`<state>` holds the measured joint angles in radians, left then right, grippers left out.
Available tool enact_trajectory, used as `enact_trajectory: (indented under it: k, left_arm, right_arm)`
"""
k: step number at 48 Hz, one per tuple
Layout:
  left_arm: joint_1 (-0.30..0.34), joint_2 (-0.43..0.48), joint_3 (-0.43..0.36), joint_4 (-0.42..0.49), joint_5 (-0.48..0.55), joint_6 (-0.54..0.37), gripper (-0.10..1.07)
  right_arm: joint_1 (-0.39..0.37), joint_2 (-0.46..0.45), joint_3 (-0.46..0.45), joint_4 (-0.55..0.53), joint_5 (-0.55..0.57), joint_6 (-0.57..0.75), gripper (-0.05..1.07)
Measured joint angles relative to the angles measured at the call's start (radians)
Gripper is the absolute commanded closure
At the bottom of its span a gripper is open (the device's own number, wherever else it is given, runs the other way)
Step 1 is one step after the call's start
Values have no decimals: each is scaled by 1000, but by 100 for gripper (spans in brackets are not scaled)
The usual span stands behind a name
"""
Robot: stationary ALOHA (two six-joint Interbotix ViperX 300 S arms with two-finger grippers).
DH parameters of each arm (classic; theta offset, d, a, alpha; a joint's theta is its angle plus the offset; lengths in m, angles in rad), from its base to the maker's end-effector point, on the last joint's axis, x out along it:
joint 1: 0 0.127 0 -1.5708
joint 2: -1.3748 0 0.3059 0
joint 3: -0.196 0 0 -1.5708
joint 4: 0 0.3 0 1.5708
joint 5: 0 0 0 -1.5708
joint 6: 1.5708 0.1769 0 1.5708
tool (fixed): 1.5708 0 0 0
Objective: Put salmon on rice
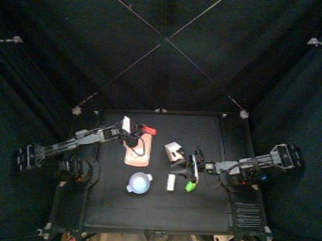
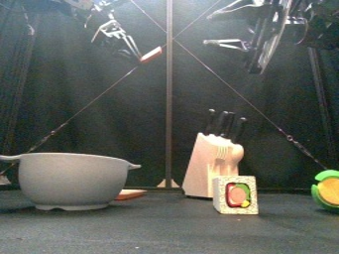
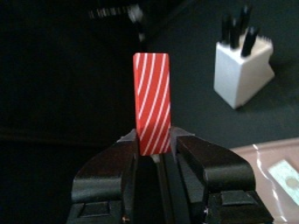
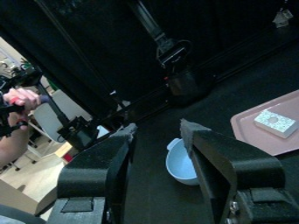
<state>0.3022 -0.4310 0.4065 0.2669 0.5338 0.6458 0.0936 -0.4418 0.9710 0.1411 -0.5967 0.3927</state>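
The salmon (image 3: 152, 96), a flat red piece with white stripes, stands upright between the jaws of my left gripper (image 3: 152, 142), which is shut on it. In the front view the salmon (image 2: 150, 53) hangs high above the table. Seen from the top, my left gripper (image 1: 134, 134) is over the far end of the pink tray (image 1: 138, 155). The rice (image 4: 277, 121), a small white block, lies on that tray (image 4: 247, 122). My right gripper (image 4: 158, 131) is open and holds nothing, above the table's right half.
A blue-white bowl (image 4: 187, 163) sits near the front of the table. A white knife block (image 2: 217, 161) stands behind a sushi roll (image 2: 236, 193). A green and yellow piece (image 2: 327, 188) lies at the front right.
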Motion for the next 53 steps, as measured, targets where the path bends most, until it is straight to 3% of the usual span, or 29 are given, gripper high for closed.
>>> enact_trajectory:
  k: [7,12,15,18,23,27,37,43,53]
  left_arm:
    - [-91,18,5,330,152,-465,33]
    - [-170,3,63,600,229,-810,33]
    - [-206,-15,120,741,270,-965,33]
    - [-222,-43,167,802,298,-1085,33]
    - [-224,-114,241,788,304,-1213,33]
    - [-224,-172,295,735,284,-1244,33]
    - [-202,-293,423,465,152,-1246,33]
    - [-166,-301,492,356,64,-1244,33]
    - [-132,-284,588,295,-28,-1246,33]
  right_arm:
    - [0,3,-2,0,0,-2,21]
    - [0,5,-3,0,0,-2,21]
    - [0,5,-3,-3,0,-3,21]
    - [-2,5,-3,-3,0,-2,21]
    - [-3,5,-3,-5,0,-3,21]
    - [-5,5,-3,-6,0,-3,21]
    - [-5,6,-3,-6,0,-2,21]
    - [-6,5,-3,-5,0,-3,21]
    - [-6,5,-3,-11,0,-5,21]
